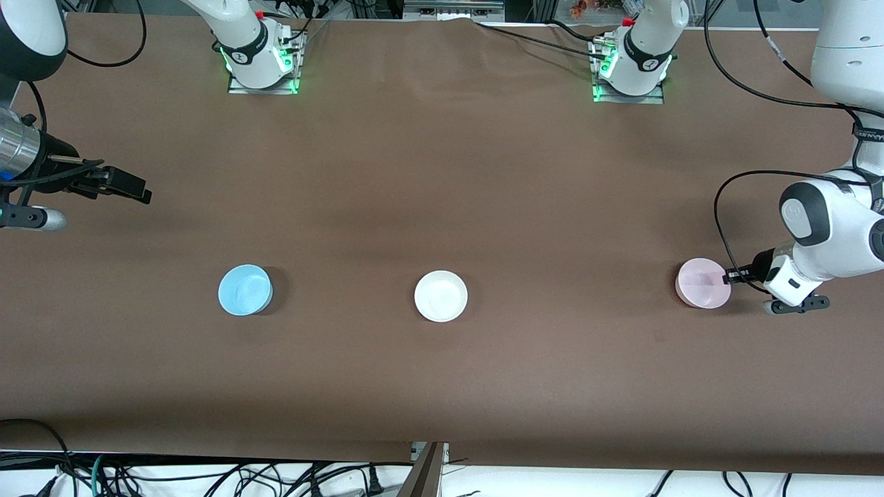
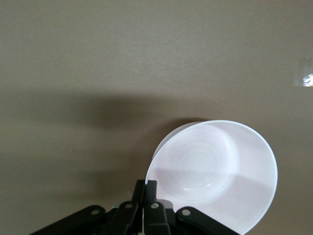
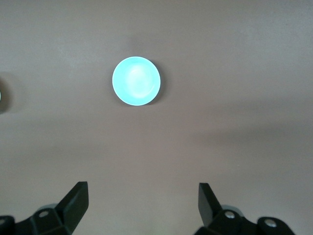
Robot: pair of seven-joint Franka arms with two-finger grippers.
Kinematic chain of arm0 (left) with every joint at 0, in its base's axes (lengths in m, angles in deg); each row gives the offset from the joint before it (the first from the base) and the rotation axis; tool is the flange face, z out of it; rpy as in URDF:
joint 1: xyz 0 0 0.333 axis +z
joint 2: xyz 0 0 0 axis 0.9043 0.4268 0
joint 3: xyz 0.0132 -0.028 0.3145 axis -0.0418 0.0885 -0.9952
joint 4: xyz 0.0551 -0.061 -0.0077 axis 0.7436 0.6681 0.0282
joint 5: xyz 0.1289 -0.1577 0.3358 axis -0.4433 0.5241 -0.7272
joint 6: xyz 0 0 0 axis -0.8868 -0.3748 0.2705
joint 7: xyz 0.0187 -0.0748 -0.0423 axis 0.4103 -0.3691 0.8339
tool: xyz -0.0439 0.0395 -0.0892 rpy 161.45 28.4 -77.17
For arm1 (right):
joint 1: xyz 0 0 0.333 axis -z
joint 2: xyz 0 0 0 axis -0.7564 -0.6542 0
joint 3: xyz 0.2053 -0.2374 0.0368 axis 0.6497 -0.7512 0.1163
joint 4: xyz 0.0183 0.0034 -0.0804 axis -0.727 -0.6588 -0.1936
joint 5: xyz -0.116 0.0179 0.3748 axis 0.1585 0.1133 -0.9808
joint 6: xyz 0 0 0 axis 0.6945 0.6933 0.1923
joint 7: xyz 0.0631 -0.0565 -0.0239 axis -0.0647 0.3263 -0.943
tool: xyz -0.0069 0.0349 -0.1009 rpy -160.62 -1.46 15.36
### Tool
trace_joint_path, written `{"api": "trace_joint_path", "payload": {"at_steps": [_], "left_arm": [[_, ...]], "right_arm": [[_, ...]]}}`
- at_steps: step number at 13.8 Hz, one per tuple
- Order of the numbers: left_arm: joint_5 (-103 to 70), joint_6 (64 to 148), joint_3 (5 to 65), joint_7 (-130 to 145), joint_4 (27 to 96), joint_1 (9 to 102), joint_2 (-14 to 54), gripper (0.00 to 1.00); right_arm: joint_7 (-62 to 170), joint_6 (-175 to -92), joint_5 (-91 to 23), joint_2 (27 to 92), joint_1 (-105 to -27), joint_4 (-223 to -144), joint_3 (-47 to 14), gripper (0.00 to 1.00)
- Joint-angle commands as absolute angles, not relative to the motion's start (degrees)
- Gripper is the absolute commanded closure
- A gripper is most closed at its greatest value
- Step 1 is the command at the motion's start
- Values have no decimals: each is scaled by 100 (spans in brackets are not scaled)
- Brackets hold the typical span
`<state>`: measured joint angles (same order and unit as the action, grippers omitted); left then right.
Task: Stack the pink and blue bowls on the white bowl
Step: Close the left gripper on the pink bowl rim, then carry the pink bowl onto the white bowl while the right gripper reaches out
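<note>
- Pale pink round plastic bowl [image 1: 702,282] at the left arm's end of the table, pinched at its rim by the left gripper [image 1: 729,278], jaws closed on the wall, probably ready for lifting.
- Plain white round plastic bowl [image 1: 440,295] mid-table, empty, likely the stack's base.
- Light blue round plastic bowl [image 1: 244,290] toward the right arm's end, untouched.
- Right gripper [image 1: 131,188] waiting over bare brown table [image 1: 442,172], jaws wide, holding nothing.
- Hard to judge: pink looks white from the left wrist; fingertips cut off at the rim.
</note>
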<state>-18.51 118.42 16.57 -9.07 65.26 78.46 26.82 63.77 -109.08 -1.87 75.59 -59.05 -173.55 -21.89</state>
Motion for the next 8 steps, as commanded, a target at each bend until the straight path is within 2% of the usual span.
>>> {"api": "trace_joint_path", "payload": {"at_steps": [1,4,8], "left_arm": [[-1503,11263,1972,-672,6112,7678,2489,100],[-1361,11156,2342,-83,5708,7073,2488,100],[-1334,11165,2404,1461,4831,5607,2865,100]], "right_arm": [[6349,-10858,-132,7620,-5899,-17369,-2178,1],[6349,-10858,-132,7620,-5899,-17369,-2178,1],[6349,-10858,-132,7620,-5899,-17369,-2170,0]]}}
